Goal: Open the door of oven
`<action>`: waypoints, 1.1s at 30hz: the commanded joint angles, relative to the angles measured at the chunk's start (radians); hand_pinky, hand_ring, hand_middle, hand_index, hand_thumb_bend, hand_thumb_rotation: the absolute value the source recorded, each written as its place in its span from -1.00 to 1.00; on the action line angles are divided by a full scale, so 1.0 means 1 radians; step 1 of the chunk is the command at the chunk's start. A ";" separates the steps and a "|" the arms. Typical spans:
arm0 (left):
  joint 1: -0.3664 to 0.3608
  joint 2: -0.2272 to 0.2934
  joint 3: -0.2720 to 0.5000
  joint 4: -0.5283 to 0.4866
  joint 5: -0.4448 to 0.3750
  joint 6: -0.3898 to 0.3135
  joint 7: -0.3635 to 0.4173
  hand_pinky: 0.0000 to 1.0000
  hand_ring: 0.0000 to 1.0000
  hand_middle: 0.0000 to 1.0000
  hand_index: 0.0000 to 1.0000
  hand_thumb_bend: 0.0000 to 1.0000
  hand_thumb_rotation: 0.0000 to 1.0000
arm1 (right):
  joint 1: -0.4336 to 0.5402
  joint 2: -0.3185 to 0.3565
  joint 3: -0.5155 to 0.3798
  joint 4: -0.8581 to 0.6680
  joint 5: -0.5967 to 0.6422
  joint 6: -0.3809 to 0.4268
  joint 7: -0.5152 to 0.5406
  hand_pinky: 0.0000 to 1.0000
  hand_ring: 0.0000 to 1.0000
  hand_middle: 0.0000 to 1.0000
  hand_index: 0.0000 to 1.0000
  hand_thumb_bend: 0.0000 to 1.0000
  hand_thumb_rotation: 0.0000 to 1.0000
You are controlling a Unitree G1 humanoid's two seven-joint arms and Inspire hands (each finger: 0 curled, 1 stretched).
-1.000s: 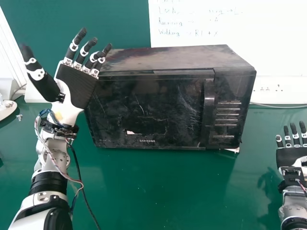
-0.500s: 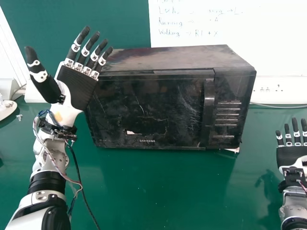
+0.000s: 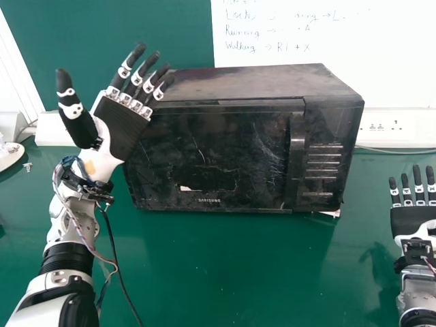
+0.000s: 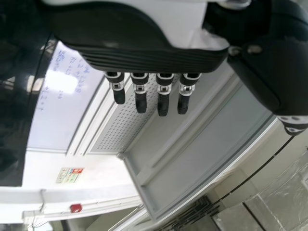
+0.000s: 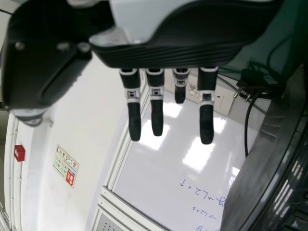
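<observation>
Oven (image 3: pixel 252 82), black and scuffed, sits upright across the middle of the frame on a green table (image 3: pixel 225 266), its door (image 3: pixel 211 146) closed. The upright handle (image 3: pixel 296 153) is right of centre, just beside the panel (image 3: pixel 323 174) with its stacked bars. At the left of the frame, the left hand (image 3: pixel 122 129) is raised palm toward the camera, fingers straight and fanned, thumb well out, holding nothing. Its fingertips overlap the oven's upper left corner; whether they touch it, I can't quite tell from this angle. Down the right edge, the right hand (image 3: pixel 412 221) is well apart from the oven, its fingers straight with small gaps between them. Upper right, behind the oven, is a whiteboard (image 3: pixel 313 75) with handwriting, and below that a wall socket (image 3: pixel 395 127).
</observation>
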State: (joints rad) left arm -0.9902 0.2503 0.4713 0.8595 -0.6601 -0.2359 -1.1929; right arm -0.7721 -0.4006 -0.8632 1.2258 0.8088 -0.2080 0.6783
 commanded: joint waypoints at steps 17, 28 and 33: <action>-0.112 0.016 -0.147 0.194 0.174 0.040 -0.090 0.16 0.74 0.91 0.82 0.92 0.57 | 0.003 0.000 0.000 -0.004 0.000 0.002 0.006 0.95 1.00 1.00 0.96 1.00 0.82; -0.140 0.001 -0.165 0.245 0.257 -0.075 -0.035 0.14 0.71 0.90 0.81 0.93 0.78 | 0.001 -0.001 -0.003 0.004 0.002 0.006 0.004 0.91 0.97 1.00 0.96 1.00 0.78; -0.152 0.000 -0.189 0.248 0.293 -0.086 -0.011 0.15 0.73 0.92 0.82 0.92 0.87 | 0.001 -0.005 -0.002 0.008 -0.001 0.006 0.002 0.87 0.96 1.00 0.96 1.00 0.76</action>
State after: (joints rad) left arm -1.1226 0.2495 0.2939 1.1028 -0.3834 -0.3127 -1.2141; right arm -0.7720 -0.4010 -0.8629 1.2310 0.8107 -0.2037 0.6848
